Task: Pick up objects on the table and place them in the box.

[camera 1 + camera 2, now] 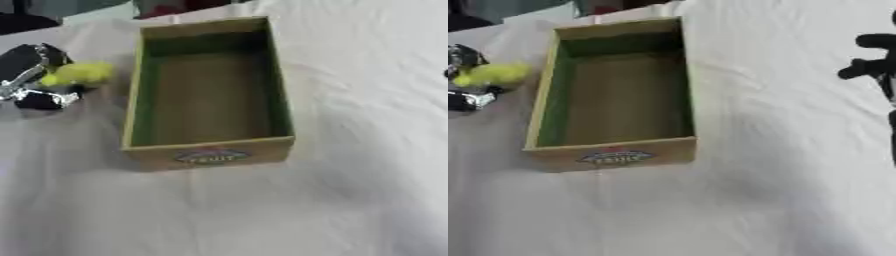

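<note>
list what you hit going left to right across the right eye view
left hand curled round a yellow-green object → box → bare white cloth → right hand at the right edge

Left hand (31, 75) is sitting at the upper left of the frame, black and silver, fingers curling round something yellow. Right hand (874, 55) is showing at the right edge in the right eye view, dark fingers pointing left, spread apart and holding nothing.
</note>
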Controlling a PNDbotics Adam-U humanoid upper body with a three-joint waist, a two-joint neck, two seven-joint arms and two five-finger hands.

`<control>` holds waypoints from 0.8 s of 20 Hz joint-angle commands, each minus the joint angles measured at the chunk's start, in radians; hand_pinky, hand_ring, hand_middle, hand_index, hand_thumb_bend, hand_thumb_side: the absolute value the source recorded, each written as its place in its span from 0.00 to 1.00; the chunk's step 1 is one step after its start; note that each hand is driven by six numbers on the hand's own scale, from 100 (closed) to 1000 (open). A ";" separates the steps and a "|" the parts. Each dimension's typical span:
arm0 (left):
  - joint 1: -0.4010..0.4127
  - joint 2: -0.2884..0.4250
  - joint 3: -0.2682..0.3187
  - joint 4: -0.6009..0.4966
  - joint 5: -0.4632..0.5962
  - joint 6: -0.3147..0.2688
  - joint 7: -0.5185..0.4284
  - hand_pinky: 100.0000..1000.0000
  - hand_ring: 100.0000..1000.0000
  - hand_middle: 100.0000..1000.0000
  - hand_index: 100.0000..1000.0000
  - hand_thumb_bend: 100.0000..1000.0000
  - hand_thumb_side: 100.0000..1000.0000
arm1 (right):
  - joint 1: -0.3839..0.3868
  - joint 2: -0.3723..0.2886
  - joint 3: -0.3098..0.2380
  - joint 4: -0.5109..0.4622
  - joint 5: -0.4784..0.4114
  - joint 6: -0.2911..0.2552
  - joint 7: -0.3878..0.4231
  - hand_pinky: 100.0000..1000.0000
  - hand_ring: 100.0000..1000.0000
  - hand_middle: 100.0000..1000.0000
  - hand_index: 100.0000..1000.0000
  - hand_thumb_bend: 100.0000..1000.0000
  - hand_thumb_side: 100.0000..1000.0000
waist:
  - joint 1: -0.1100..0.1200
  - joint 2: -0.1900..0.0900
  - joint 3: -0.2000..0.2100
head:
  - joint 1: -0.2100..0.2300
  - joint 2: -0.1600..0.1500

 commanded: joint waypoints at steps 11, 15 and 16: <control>-0.009 0.047 0.027 -0.123 0.155 0.107 0.192 0.16 0.35 0.23 0.33 0.00 0.23 | 0.016 -0.003 -0.007 -0.020 -0.001 0.010 0.000 0.81 0.56 0.71 0.94 0.00 0.70 | -0.027 -0.064 0.032 | -0.018 0.019; -0.008 0.057 0.024 -0.180 0.216 0.128 0.231 0.15 0.34 0.22 0.32 0.00 0.24 | 0.020 0.002 -0.009 -0.020 0.000 0.009 0.000 0.81 0.56 0.71 0.94 0.00 0.70 | -0.036 -0.081 0.042 | -0.021 0.025; -0.007 0.061 0.019 -0.200 0.234 0.132 0.234 0.15 0.35 0.23 0.32 0.00 0.24 | 0.019 0.004 -0.009 -0.020 0.000 0.009 0.001 0.81 0.56 0.71 0.94 0.00 0.70 | -0.038 -0.085 0.043 | -0.020 0.025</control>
